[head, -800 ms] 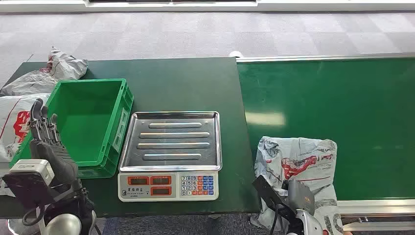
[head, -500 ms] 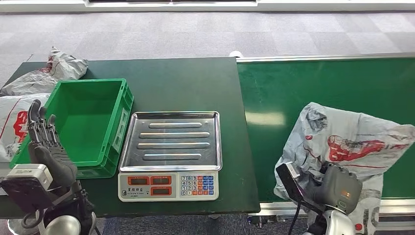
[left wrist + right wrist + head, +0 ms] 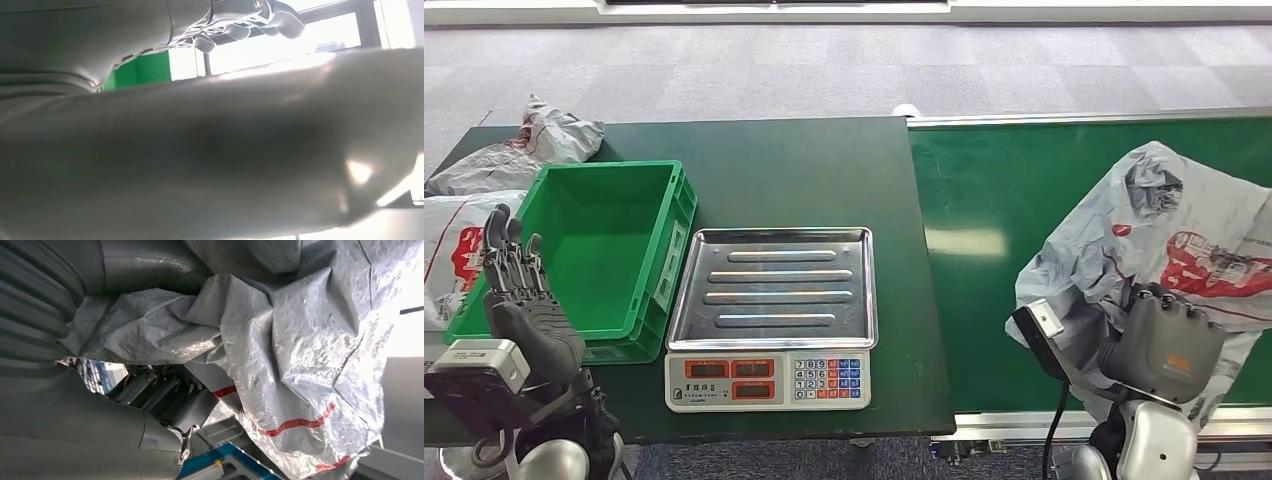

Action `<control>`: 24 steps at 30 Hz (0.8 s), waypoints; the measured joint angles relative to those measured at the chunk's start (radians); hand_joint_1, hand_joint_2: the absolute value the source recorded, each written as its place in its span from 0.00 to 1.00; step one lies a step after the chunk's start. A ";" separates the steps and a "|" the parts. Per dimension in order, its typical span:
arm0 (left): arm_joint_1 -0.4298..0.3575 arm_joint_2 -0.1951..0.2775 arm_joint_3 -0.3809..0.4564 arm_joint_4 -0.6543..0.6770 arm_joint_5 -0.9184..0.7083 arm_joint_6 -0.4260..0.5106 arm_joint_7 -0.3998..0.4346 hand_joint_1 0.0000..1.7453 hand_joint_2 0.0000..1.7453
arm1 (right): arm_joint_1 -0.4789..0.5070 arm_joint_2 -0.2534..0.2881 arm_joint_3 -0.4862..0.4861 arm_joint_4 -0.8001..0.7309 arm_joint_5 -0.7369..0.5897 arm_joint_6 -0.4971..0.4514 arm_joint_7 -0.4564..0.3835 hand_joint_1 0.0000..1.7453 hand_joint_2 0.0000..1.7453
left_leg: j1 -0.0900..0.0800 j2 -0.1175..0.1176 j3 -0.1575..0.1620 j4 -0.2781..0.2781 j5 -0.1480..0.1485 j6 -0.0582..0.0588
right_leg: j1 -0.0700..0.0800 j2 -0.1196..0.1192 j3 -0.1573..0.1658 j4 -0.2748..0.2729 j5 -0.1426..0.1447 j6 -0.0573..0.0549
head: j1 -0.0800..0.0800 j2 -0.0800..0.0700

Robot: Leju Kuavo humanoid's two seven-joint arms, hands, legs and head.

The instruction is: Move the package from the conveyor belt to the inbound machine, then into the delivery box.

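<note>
We find the package [image 3: 1169, 235], a crumpled grey mailing bag with red print, at the right of the head view, held up over the green conveyor belt [image 3: 1024, 200] with its upper part spread wide and its lower edge draped around the hand. The right hand [image 3: 1164, 345] has its fingers closed into the bag's lower folds; in the right wrist view the film [image 3: 300, 340] bunches against the hand, which we judge to be why the bag hangs slack and unfolded, not flat. We cannot tell whether any part of it touches the belt.

At the frame's centre stands the weighing scale [image 3: 772, 315], its steel tray bare and its keypad facing the robot; we take this for the inbound machine, set between belt and box so the package can pass across in one line. Just to its left, near but apart, sits the green box [image 3: 659, 200], nothing visible inside it, which we take to be the delivery box. Both rest on the dark green desk [image 3: 804, 170].

The left hand [image 3: 519, 290] is raised at the lower left, in front of the box's near corner, fingers straight, slightly apart, holding nothing. Other grey bags [image 3: 484, 165] lie at the desk's far left edge.

In our judgement the carry to the scale is under way; the loose film may snag or slip.
</note>
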 joint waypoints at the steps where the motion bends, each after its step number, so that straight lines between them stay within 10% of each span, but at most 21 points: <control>1: 0.002 0.001 0.000 0.001 0.006 0.000 -0.006 0.00 0.00 | -0.017 -0.018 0.010 0.003 0.001 -0.003 -0.001 1.00 1.00 | 0.000 0.000 -0.002 0.000 0.000 0.000 | 0.000 0.001 0.000 0.000 0.000 0.000 | 0.000 0.000; 12: 0.010 0.029 0.000 0.023 0.086 0.039 -0.091 0.00 0.00 | -0.481 -0.210 0.254 0.243 0.001 0.026 -0.054 1.00 1.00 | -0.001 -0.001 0.002 0.001 0.007 0.001 | -0.001 0.001 -0.003 0.000 0.006 0.001 | 0.000 0.000; 24: -0.007 0.060 0.000 0.028 0.165 0.089 -0.159 0.00 0.00 | -0.904 -0.179 0.542 0.609 0.001 -0.056 -0.078 1.00 1.00 | -0.001 -0.003 -0.005 0.000 0.013 -0.001 | -0.001 0.001 -0.011 0.002 0.011 0.000 | 0.000 0.000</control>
